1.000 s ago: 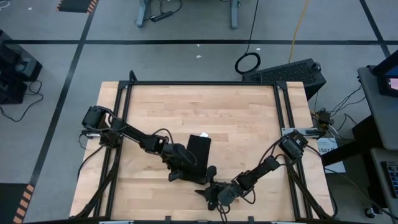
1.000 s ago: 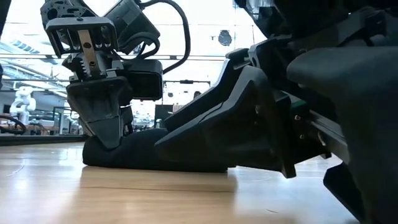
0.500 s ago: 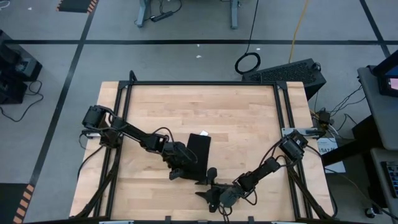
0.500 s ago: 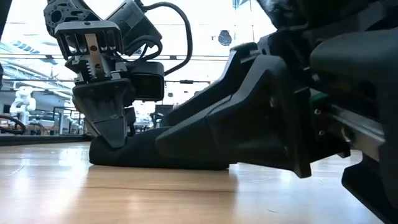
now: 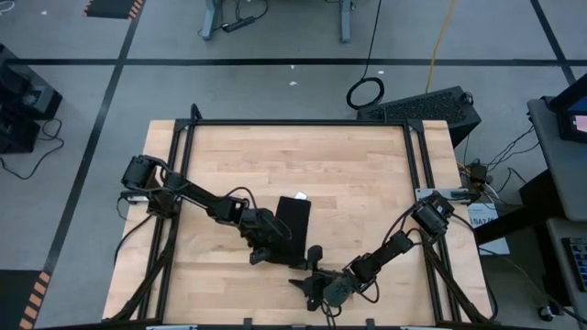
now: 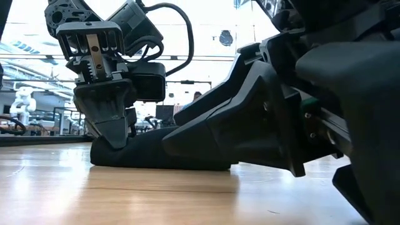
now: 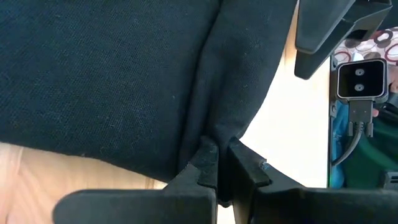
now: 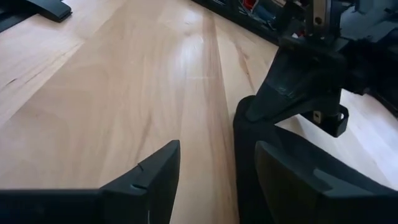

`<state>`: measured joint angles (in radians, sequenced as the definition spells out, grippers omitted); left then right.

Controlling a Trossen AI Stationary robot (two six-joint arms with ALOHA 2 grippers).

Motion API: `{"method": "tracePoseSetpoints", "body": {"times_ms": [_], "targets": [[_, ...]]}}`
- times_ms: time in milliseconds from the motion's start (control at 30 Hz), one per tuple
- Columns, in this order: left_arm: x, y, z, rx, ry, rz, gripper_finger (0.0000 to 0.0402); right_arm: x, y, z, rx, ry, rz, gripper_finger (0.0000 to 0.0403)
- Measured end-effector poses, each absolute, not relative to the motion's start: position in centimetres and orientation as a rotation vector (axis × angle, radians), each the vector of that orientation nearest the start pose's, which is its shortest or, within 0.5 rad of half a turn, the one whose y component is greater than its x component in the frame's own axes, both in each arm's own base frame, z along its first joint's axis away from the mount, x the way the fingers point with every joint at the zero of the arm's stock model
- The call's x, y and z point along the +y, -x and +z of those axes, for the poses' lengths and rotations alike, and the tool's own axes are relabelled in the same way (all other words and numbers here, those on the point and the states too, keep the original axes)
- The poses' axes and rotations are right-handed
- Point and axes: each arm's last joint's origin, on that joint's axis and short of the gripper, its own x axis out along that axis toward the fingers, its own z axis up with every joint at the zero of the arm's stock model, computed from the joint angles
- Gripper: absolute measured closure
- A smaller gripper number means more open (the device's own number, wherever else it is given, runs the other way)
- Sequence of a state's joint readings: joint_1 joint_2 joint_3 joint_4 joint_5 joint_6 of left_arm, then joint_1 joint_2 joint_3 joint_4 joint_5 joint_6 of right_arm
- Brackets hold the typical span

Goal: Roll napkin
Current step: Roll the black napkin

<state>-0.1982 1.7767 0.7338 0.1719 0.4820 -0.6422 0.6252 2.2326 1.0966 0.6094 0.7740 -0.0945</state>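
Note:
The black napkin (image 5: 295, 218) lies on the wooden table (image 5: 367, 183), its small white tag (image 5: 300, 197) at the far end. My left gripper (image 5: 280, 249) reaches in from the table's left and is shut on the cloth at the napkin's near end (image 6: 156, 155). My right gripper (image 8: 214, 171) stands open just off that same end, coming from the right. One of its fingers (image 8: 149, 174) is over bare wood and the other (image 8: 292, 174) is over the cloth. Whether it touches the napkin (image 8: 245, 146), I cannot tell. My left gripper pinches a raised fold of the cloth (image 7: 217, 140) between its two fingertips (image 7: 208, 165), at the napkin's near end. The fingers slant down from the table's left. The rest of the napkin rests on the table, bunched thick at the held end (image 6: 109, 156).
A black metal frame (image 5: 293, 122) runs round the tabletop. Bare wood spreads beyond and to the right of the napkin (image 5: 367, 202). Both arms crowd the near middle of the table. Cables and a large black box lie on the floor past the far edge.
My right gripper has turned slightly at its wrist beside the napkin's near end. My left gripper keeps its hold on the fold, and the napkin stays on the table.

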Motion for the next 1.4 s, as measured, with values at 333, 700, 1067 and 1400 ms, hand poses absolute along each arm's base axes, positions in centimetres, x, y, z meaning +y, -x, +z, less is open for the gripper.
{"method": "tracePoseSetpoints", "body": {"times_ms": [333,700,1067,1400], "targets": [[-7.4,-30.1,10.9,1.058,0.708,-0.333,0.0380,21.5,-35.2,6.6,0.463,0.382,-0.189,0.0204],[-7.3,-30.1,11.1,1.047,0.697,-0.335,0.0365,20.4,-35.3,5.7,0.549,0.248,-0.216,0.0204],[-6.4,-29.1,15.3,0.924,0.558,-0.401,0.0180,20.1,-35.3,5.5,0.572,0.187,-0.220,0.0204],[-12.6,-26.9,17.0,0.705,-0.089,-0.302,0.0144,20.1,-35.3,5.5,0.572,0.168,-0.223,0.0204]]}}
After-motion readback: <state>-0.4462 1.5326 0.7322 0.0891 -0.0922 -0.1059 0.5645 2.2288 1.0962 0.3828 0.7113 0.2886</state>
